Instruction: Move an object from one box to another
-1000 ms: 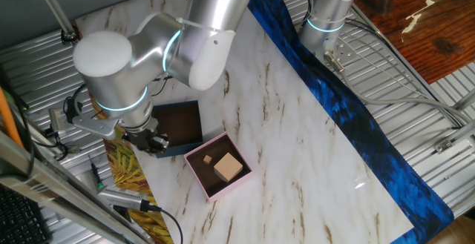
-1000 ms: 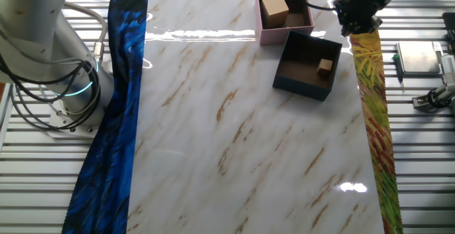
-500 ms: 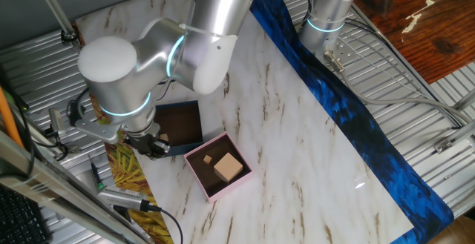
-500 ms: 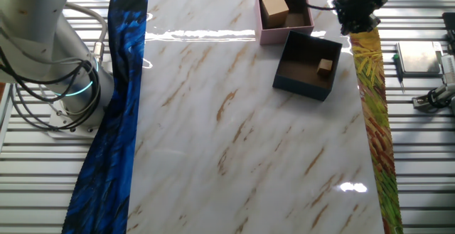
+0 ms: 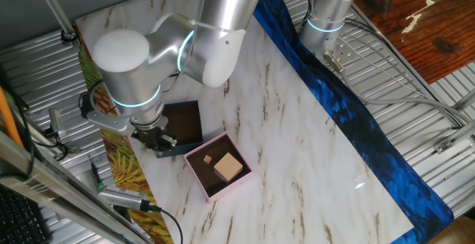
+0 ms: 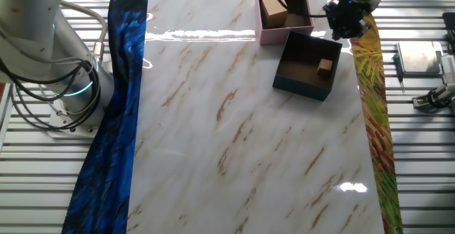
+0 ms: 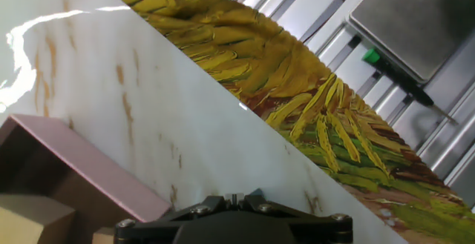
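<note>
In the hand view, the dark body of the tool (image 7: 234,218) fills the bottom edge of the frame; its fingers are closed together, and no held item can be made out. To its left, a corner of the pink box (image 7: 96,171) enters at the lower left, with a pale wooden block (image 7: 30,222) inside. Beyond, the marbled surface (image 7: 111,73) runs diagonally, bordered at the upper right by a yellow leaf-patterned strip (image 7: 297,103).

In the other fixed view, the navy box (image 6: 304,65) is seen at the upper right of the frame, with 1 small wooden cube (image 6: 325,66) resting inside near its right wall. The pink box (image 6: 284,15) sits just above it, corner near corner, and holds 2 blocks, only the larger one in sight. The tool (image 6: 344,20) hangs at the upper right corner of the navy box, beside the pink box.

In one fixed view, the tool (image 5: 157,140) is placed at the lower left edge of the navy box (image 5: 182,124). In the pink box (image 5: 217,170), 2 blocks are seen.
</note>
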Available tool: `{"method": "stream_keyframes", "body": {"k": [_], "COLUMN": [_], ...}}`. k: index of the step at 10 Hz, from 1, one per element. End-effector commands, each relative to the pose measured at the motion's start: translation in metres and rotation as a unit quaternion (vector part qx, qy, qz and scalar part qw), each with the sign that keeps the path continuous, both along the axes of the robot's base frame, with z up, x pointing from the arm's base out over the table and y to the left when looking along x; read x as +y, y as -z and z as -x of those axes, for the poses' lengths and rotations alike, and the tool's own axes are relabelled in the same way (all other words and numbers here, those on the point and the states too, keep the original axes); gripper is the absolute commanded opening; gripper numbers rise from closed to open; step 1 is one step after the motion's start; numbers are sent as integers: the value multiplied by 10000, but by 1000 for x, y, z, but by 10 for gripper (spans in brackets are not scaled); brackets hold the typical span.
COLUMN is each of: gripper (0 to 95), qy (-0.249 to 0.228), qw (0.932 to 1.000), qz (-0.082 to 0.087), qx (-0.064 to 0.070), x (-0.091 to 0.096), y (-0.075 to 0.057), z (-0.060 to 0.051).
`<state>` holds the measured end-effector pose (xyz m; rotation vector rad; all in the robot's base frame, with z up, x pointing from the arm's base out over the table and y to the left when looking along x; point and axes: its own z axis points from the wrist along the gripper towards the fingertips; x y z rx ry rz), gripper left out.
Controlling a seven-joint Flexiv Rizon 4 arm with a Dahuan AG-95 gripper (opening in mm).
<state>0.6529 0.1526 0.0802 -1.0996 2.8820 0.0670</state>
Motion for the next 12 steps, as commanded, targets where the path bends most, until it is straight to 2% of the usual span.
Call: {"method": "stream_keyframes", "body": {"k": [1, 8, 12], "gripper": [0, 0, 0], "qy": [39, -53, -93], "qw": [10000, 10000, 9999], "qz": [-39, -29, -32], "qx": [-3, -77, -62], "x": [4, -6, -17], "y": [0, 7, 13], "z": [-3, 7, 19]}}
